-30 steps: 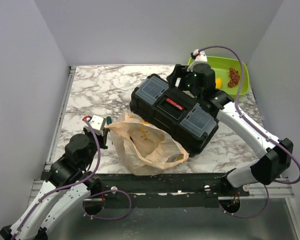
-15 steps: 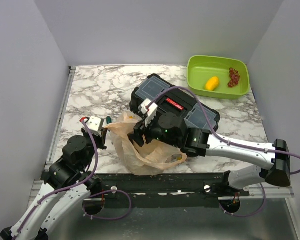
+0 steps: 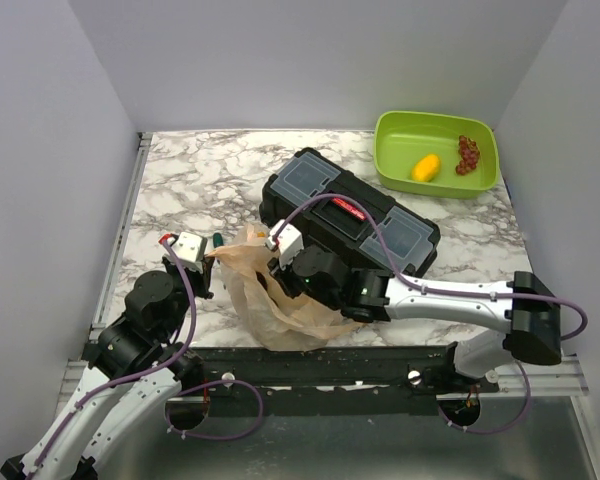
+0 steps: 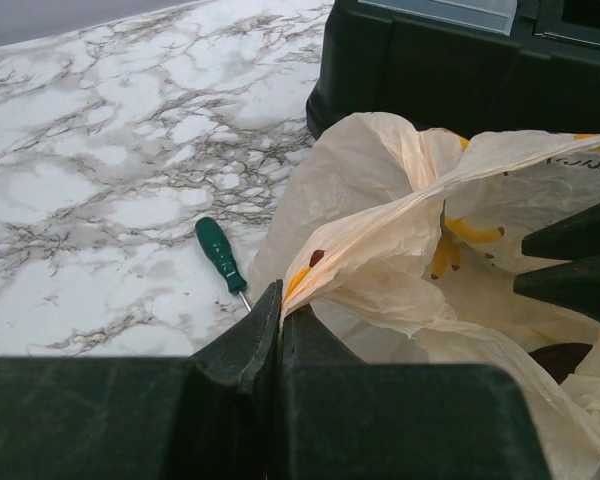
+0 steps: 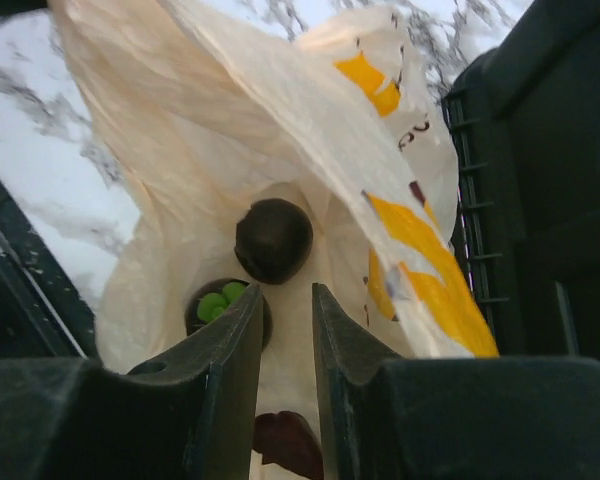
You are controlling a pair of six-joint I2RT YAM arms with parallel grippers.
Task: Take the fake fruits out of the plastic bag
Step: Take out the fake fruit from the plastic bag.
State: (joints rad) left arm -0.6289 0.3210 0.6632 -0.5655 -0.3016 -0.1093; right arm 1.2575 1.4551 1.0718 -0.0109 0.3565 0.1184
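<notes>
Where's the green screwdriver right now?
In the left wrist view, the green screwdriver lies on the marble table, just left of the plastic bag and close to the left pincer.

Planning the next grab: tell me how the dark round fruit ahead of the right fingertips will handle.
Round and smooth-looking fruit, so it may roll or slip sideways. It lies on thin crinkled bag, which probably sags under a push.

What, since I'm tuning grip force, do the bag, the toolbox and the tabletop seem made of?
Bag: thin plastic film, translucent tan, faintly glossy; it crumples and light shows through. Toolbox: probably hard moulded plastic, matte black, with clear lid panels. Tabletop: marble-patterned, smooth; real stone or a printed sheet, I cannot tell.
</notes>
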